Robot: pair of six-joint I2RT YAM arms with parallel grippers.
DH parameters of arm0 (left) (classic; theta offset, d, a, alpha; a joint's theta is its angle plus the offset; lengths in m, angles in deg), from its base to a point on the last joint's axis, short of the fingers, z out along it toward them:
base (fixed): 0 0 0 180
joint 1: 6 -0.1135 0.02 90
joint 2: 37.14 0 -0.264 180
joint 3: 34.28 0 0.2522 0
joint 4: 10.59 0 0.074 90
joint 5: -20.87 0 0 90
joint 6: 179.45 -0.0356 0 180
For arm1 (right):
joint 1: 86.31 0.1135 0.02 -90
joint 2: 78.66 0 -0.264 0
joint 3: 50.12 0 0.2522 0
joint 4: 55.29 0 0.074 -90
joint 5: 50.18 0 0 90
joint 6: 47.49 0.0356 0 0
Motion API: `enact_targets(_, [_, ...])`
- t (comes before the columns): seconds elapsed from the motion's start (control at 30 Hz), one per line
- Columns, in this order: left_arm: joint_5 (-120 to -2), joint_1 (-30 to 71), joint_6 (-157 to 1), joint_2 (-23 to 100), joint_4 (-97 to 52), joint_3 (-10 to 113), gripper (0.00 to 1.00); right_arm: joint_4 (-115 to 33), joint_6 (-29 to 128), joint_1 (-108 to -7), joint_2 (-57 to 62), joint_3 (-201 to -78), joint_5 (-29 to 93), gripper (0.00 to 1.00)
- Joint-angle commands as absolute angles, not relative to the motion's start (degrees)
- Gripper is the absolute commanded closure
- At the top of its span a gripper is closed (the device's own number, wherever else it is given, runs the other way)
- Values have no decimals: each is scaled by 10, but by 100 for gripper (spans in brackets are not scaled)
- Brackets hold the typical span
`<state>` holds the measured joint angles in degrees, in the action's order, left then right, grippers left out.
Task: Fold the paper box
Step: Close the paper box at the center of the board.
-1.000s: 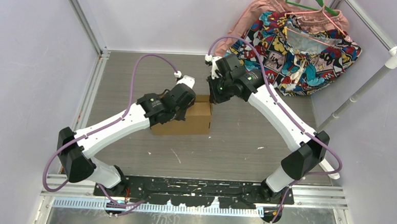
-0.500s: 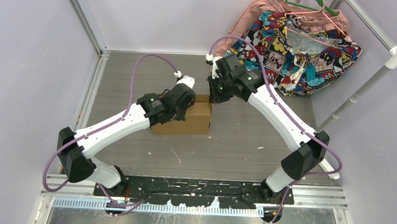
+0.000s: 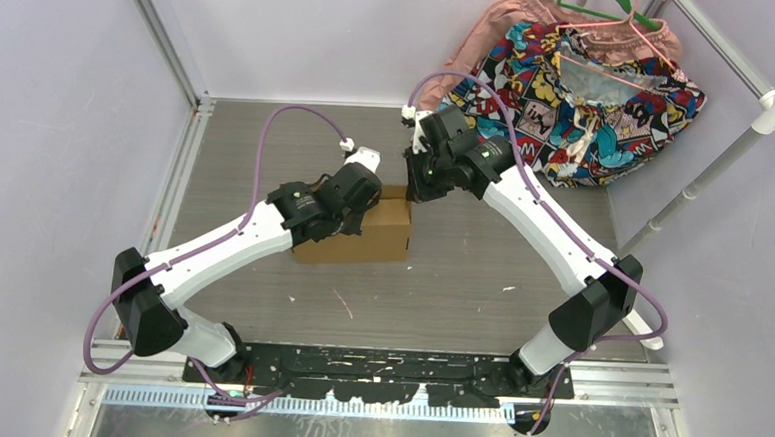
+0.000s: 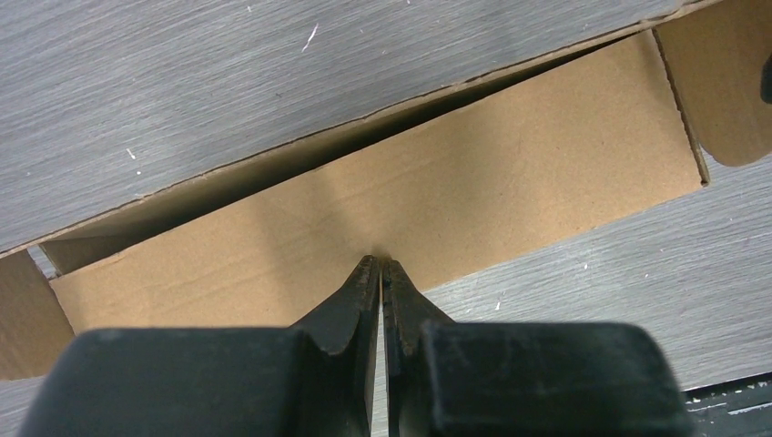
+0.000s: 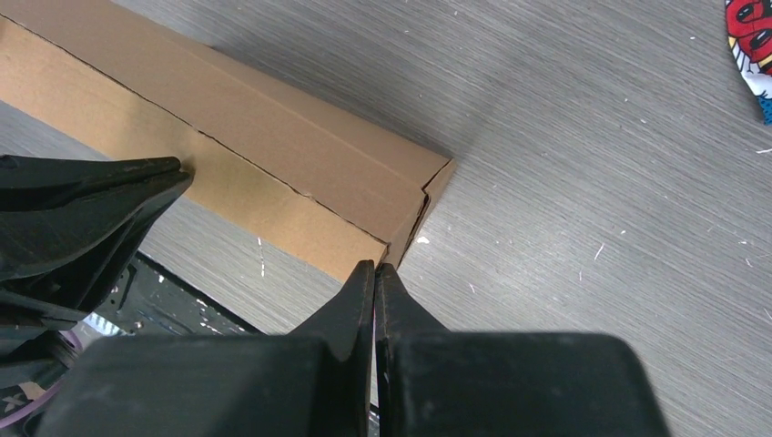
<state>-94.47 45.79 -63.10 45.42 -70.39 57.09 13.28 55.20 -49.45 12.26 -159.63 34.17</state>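
The paper box (image 3: 377, 238) is a plain brown cardboard box lying on the grey table, mid-scene. My left gripper (image 3: 356, 199) is over its left top part. In the left wrist view the left gripper (image 4: 379, 264) is shut, with its tips pressed against a long cardboard panel (image 4: 455, 191); a dark gap runs along that panel's far edge. My right gripper (image 3: 417, 188) is at the box's far right corner. There the right gripper (image 5: 374, 269) is shut and empty, its tips touching the corner of the box (image 5: 273, 164). The left arm's fingers (image 5: 91, 200) show at the left.
A colourful comic-print cloth (image 3: 591, 89) and a pink garment on hangers hang at the back right. A white pole (image 3: 717, 166) slants along the right side. Metal frame rails (image 3: 181, 168) border the table at the left and back.
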Motion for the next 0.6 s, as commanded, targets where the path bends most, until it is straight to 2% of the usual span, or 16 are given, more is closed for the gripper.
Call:
enact_targets(0.0, [-927,460,-632,461,-700,564,92,94,570,-476,109,-1594,303,99])
enact_targets(0.57, [-927,460,-634,459,-700,563,92,89,569,-471,104,-1581,316,99])
